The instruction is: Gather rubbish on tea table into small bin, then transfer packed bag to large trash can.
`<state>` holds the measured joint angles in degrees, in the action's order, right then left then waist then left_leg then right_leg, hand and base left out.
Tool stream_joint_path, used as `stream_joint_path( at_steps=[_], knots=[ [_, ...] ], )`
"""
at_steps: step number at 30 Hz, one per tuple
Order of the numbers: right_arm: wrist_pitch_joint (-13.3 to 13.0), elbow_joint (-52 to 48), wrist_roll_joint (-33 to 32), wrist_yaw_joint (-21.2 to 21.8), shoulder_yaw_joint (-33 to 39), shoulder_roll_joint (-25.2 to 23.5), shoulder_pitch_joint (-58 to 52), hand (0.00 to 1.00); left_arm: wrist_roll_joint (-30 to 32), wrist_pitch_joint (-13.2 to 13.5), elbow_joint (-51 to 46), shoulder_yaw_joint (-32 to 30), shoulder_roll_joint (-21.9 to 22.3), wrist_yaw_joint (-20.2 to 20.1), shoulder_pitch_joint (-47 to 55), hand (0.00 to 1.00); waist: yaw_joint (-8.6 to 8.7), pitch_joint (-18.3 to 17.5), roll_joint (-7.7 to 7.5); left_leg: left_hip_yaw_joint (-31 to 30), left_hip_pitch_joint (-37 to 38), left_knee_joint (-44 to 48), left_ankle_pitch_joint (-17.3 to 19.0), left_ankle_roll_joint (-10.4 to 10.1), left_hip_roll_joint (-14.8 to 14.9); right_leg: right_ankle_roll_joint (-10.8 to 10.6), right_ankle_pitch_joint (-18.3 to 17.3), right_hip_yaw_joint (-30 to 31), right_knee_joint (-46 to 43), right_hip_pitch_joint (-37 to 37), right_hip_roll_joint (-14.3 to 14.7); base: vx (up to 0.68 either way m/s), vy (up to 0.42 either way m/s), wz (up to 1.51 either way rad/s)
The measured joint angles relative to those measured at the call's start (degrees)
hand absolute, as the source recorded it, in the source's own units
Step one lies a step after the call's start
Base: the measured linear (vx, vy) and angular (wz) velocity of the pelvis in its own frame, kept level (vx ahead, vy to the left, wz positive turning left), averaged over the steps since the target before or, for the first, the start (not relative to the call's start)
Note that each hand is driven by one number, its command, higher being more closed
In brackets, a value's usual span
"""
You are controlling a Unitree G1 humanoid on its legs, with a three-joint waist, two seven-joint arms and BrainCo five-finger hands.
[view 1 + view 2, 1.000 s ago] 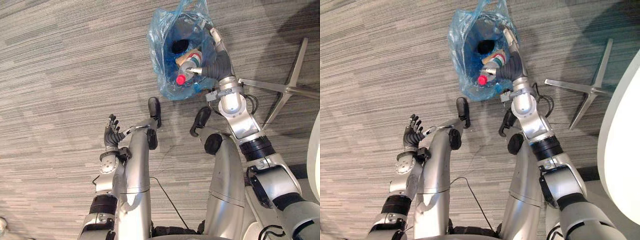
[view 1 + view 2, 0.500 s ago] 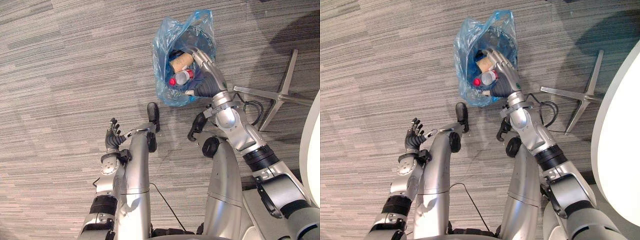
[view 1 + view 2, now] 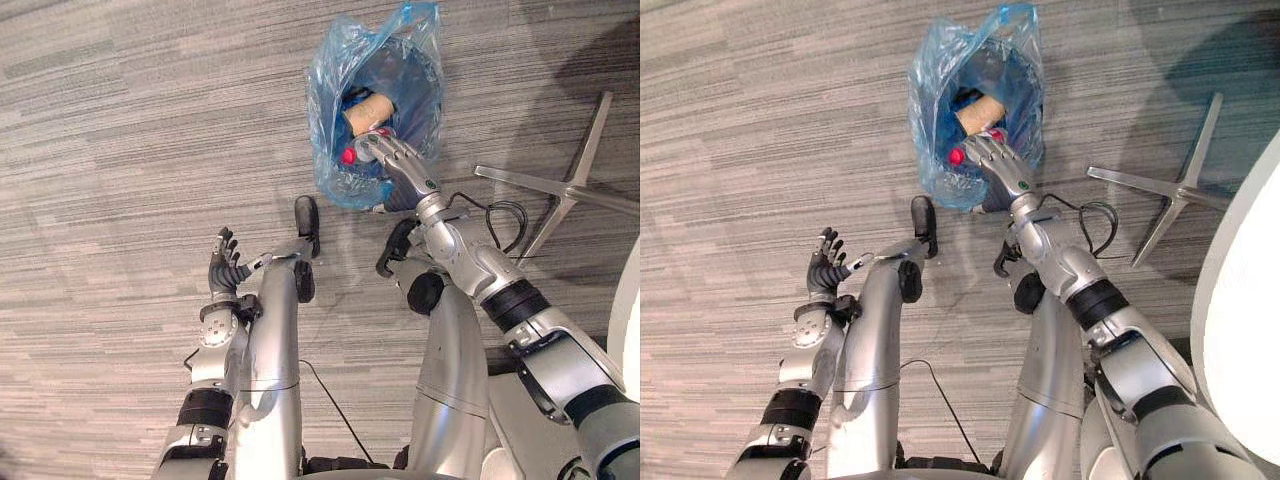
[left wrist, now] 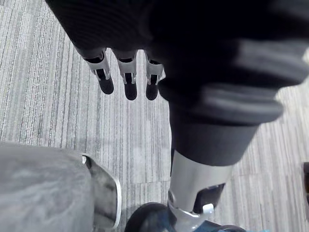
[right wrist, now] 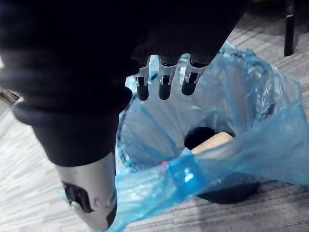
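Observation:
A blue plastic bag [image 3: 420, 75] stands open-mouthed on the grey carpet, lining a small dark bin. Inside lie a tan cardboard tube [image 3: 366, 110], a bottle with a red cap [image 3: 348, 156] and a dark item. My right hand [image 3: 402, 168] hovers over the bag's near rim, open, with nothing in it. The right wrist view has its fingers [image 5: 163, 84] stretched above the bag's mouth [image 5: 241, 121], the tube [image 5: 212, 142] below them. My left hand [image 3: 226, 270] is idle and open above bare carpet to the left, its fingers [image 4: 126, 82] straight.
A silver star-shaped chair base [image 3: 570, 185] lies on the carpet just right of the bag. A white round table edge [image 3: 1240, 330] curves in at the far right. Carpet stretches free to the left and beyond the bag.
My right hand has drawn back from deep inside the bag to its near rim, fingers now straight. The left hand has stayed put. The camera shifted slightly.

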<state>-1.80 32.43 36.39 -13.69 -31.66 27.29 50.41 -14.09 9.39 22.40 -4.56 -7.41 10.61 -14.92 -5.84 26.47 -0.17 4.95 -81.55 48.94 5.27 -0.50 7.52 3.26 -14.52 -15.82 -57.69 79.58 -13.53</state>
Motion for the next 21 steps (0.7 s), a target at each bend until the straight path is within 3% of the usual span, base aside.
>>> stream_joint_path(
  at_steps=[1,9,21],
  knots=[
    [0.15,0.77,0.22,0.0,-0.14,-0.02,0.27,1.0,-0.01,0.0,-0.04,0.0,-0.06,0.03,-0.09,0.0,0.02,0.0,0.0,0.01,-0.17,0.04,0.0,-0.01,-0.18,0.16,-0.18,-0.01,-0.34,0.27,-0.26,-0.02,0.002,0.17],
    [1.19,9.34,0.26,0.16,-1.43,-2.0,3.27,1.0,-1.29,0.5,-0.91,0.05,-0.14,0.78,-1.24,0.0,-0.93,-0.05,0.09,-0.3,-2.77,0.27,0.03,-0.29,-0.37,0.16,-0.65,-0.23,-1.21,2.97,-0.56,-0.01,0.002,0.03],
    [2.09,8.23,-2.75,-0.15,0.55,-3.25,2.95,1.0,-1.29,0.43,0.05,0.0,-0.01,0.78,-2.04,0.0,-1.03,-0.05,0.08,-0.4,-2.82,0.45,-0.09,-0.09,-0.37,0.18,-0.74,-0.26,-1.24,2.91,-0.52,0.0,0.002,0.0]
  ],
)
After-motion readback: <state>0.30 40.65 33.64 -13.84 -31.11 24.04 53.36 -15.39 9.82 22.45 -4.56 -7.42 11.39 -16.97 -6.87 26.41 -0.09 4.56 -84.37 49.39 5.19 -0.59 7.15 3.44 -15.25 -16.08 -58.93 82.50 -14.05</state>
